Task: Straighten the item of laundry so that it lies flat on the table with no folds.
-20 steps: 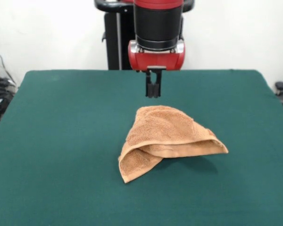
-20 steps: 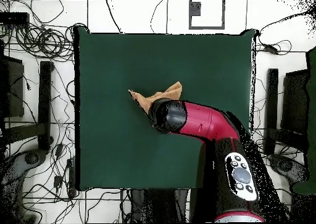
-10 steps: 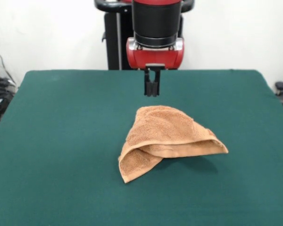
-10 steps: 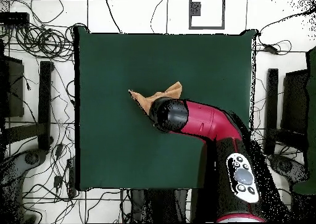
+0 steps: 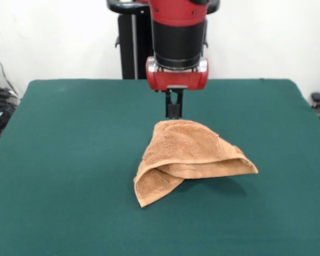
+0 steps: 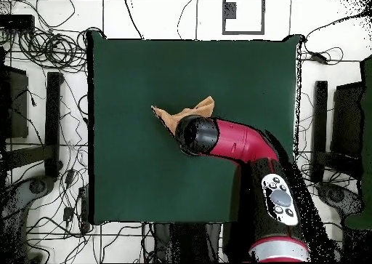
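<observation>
Hanging just above the towel's [image 5: 189, 157] far edge, my fingers [image 5: 174, 110] were pinched narrow and held nothing. Below them the towel lay folded on the green tabletop [image 5: 69, 160].

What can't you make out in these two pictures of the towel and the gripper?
- Overhead view: most of the towel is hidden under the arm; only two corners show.
- Overhead view: the gripper is wholly hidden by the arm's wrist.
- Front view: whether the gripper touches the towel's far edge cannot be told.
- Front view: the towel's underside and inner folds are hidden by its top layer.
- Front view: the table's near edge is cut off.
</observation>
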Robot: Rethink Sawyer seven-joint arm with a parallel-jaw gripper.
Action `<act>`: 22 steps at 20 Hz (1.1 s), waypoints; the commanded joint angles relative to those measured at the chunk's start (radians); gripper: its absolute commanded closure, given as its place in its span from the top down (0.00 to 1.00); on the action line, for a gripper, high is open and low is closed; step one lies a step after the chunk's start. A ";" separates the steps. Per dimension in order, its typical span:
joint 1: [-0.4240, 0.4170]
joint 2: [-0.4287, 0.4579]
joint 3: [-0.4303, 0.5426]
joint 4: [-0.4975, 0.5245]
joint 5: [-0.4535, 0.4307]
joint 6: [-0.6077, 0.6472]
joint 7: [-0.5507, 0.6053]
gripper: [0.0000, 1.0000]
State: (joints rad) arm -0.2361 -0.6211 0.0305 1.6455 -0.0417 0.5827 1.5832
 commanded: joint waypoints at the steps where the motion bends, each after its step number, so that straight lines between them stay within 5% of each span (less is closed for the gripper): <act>1: 0.022 0.154 0.054 -0.054 -0.010 -0.072 0.134 0.00; 12: 0.037 0.149 0.040 -0.058 -0.023 -0.170 0.146 0.00; 22: 0.050 0.155 0.029 -0.080 -0.012 -0.129 0.143 0.00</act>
State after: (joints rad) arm -0.2243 -0.5099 0.0273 1.5974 -0.0415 0.5018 1.5832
